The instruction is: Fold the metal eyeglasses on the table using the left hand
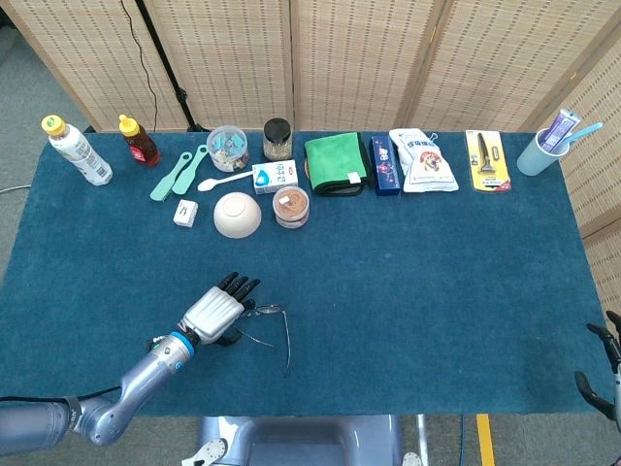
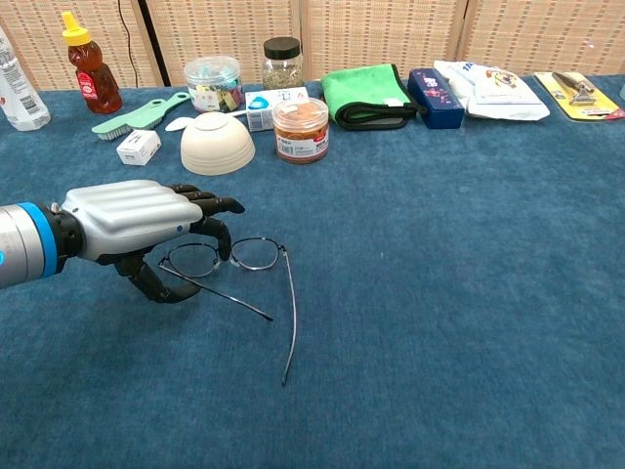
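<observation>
My left hand (image 2: 132,220) hangs over the left lens of the metal eyeglasses (image 2: 239,264), which lie on the blue table cloth (image 2: 439,293) near the front edge, lenses toward the row of goods. My fingers are apart and curved downward, gripping nothing; my thumb (image 2: 156,285) sits low against the near temple, which now lies swung partway across under the lenses while the other temple points straight back at me.

I judge the risks as these: the thin frame could slide on the cloth rather than fold if I push without pinning the lenses; the wire temple could bend under too hard a press; and the temple could spring back open if I let go early. The second temple is also still to fold. The head view shows the same reach, my left hand (image 1: 215,313) covering part of the frame.

My right hand (image 1: 604,364) is only just visible at the far right edge of the head view, and I cannot tell how its fingers lie.

Containers behind: a white bowl (image 2: 217,143) upside down, a clear tub (image 2: 212,82) of mixed small items, a dark-lidded glass jar (image 2: 281,63) of something pale, a red-lidded tub (image 2: 301,128) of something brownish, and a light blue cup (image 1: 539,150) holding a toothpaste tube and a toothbrush.
</observation>
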